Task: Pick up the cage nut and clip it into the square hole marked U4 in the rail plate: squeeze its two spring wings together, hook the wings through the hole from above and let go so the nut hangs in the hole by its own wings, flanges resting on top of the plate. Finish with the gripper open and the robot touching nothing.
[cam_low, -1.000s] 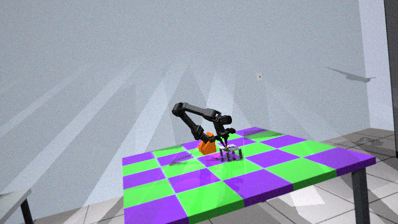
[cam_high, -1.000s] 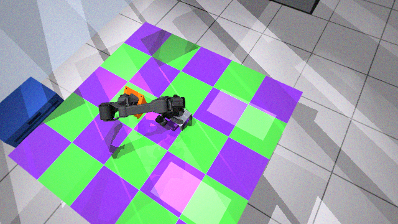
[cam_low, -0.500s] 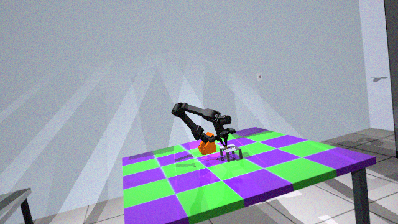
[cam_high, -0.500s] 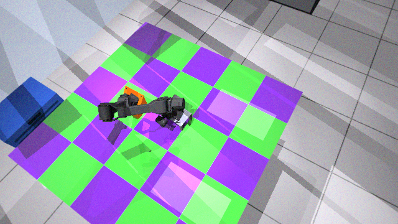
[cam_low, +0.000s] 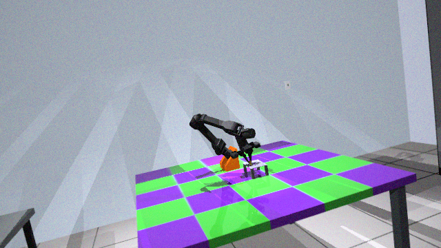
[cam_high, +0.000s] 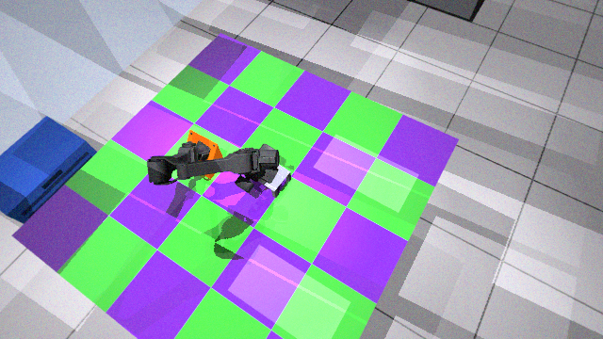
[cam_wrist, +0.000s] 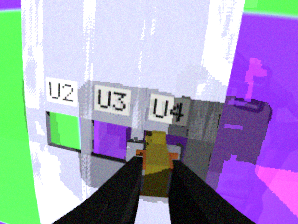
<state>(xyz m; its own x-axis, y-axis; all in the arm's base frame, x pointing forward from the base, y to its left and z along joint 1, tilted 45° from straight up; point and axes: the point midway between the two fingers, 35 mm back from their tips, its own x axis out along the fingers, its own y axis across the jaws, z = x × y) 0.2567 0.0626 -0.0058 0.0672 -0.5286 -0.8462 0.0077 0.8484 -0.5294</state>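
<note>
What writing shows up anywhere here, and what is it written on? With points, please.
"U2", on a white label (cam_wrist: 62,92) on the pale plate (cam_wrist: 115,45).
"U3", on the next label (cam_wrist: 112,100) of that plate.
"U4", partly shaded, on the third label (cam_wrist: 162,108).
I can make out no other writing.

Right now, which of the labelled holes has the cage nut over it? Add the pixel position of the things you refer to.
The hole marked U4 (cam_wrist: 176,142), under the nut (cam_wrist: 157,150) in the fingers; U2 and U3 are uncovered.
</note>
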